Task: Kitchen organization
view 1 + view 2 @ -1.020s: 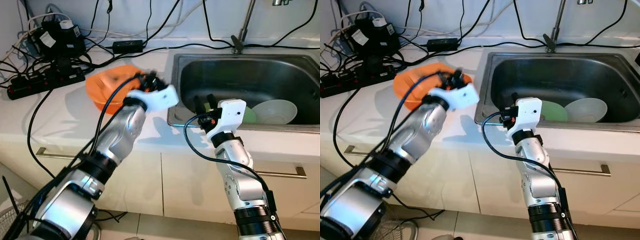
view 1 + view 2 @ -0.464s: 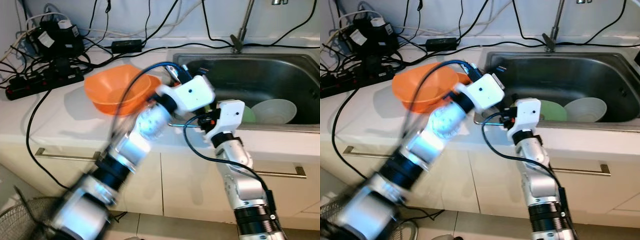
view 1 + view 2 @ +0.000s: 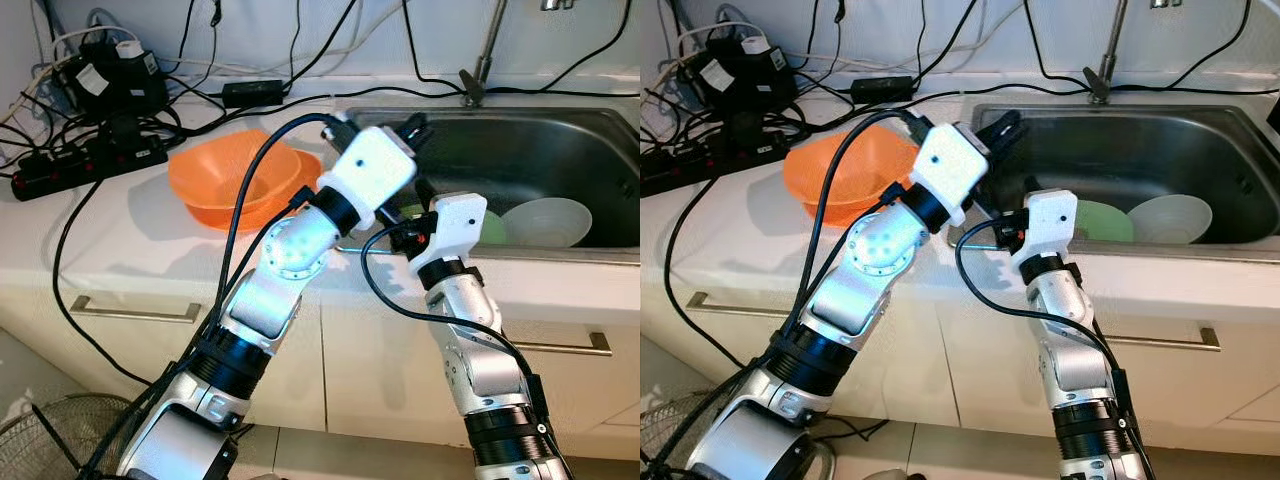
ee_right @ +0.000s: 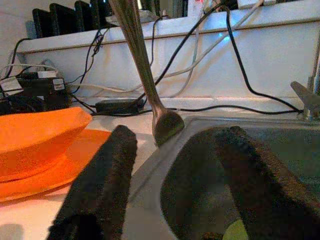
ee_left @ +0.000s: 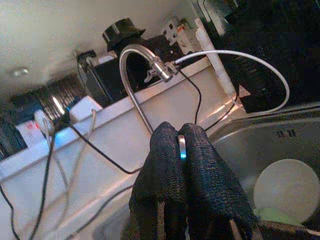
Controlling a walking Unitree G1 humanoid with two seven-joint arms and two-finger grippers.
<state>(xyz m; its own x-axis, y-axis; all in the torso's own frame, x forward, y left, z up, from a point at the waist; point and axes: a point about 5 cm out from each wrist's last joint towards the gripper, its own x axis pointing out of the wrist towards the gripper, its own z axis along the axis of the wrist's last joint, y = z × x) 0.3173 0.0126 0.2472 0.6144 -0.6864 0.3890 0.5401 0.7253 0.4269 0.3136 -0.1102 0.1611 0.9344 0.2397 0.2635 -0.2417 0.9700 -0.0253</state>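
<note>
Left gripper [image 5: 181,145] is up over the left end of the sink [image 3: 560,130], fingers pinched together on a thin metal utensil [image 4: 142,70]; left wrist view shows only its edge between the pads, right wrist view shows a long steel handle widening at the lower end, which sits at the sink's left rim. Can't tell if it's a spoon or a fork. Right gripper [image 4: 175,170] sits at the sink's front-left rim, fingers spread wide, nothing between them. In the basin: white bowl [image 3: 550,222] at the right, green plate [image 3: 1102,220] just beside it on the left, partly behind the right wrist housing. On the counter [image 3: 120,240] left of the sink: orange bowl [image 3: 235,175] sitting on an orange plate [image 4: 60,167]; nothing visible inside the bowl. Power strips and cables [image 3: 90,150] at the back left of the counter.
</note>
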